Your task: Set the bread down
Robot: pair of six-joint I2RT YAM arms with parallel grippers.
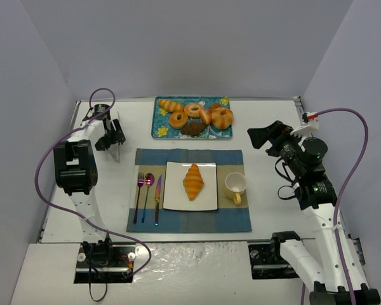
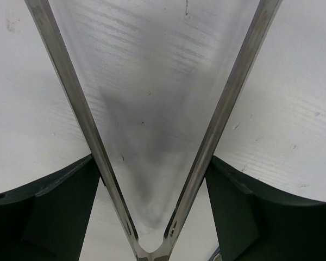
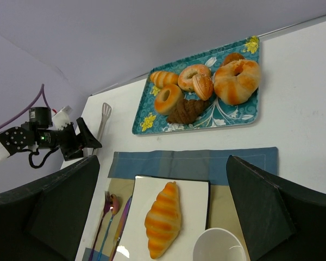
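The bread (image 1: 193, 181) is lying on the plate (image 1: 173, 202), and no hand is touching it.
It is looking soft, light and easy to squash, so I think a gentle pinch across its fat middle is working best. The left gripper (image 1: 111, 136) is sitting well apart from it, clamped on the tongs (image 2: 76, 103), whose arms are spreading wide over bare table (image 2: 293, 109). The right gripper (image 1: 261, 135) is hanging high, fingers apart and holding nothing; the bread is lying below and in front of it, just past the mug (image 1: 235, 185).

Golden croissant (image 1: 192, 181) on the white plate (image 1: 174, 196)
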